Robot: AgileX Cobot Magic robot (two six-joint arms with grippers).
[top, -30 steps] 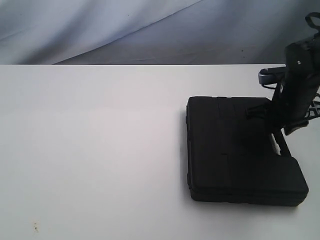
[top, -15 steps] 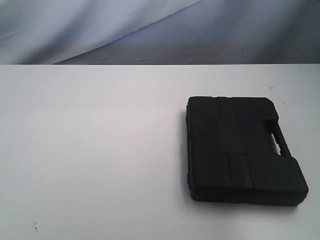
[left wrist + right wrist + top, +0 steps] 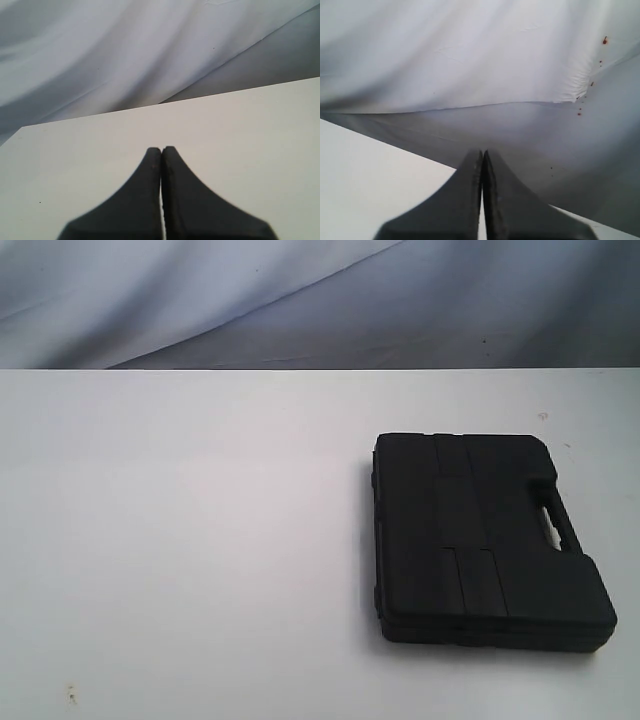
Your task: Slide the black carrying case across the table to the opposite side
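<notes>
White tabletop (image 3: 180, 540) carries the black carrying case (image 3: 490, 540), lying flat on the side of the right end effector (image 3: 482, 152). That one and the left end effector (image 3: 161, 150) are both fully closed, gripping nothing, clear of the case.

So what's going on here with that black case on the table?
Nothing is touching the black carrying case at this moment. It lies flat and closed on the right part of the white table in the exterior view, with its handle toward the right edge. Neither arm shows in that view. The left claw is shut and empty over the table. The right claw is shut and empty too, pointing toward the grey backdrop.
</notes>
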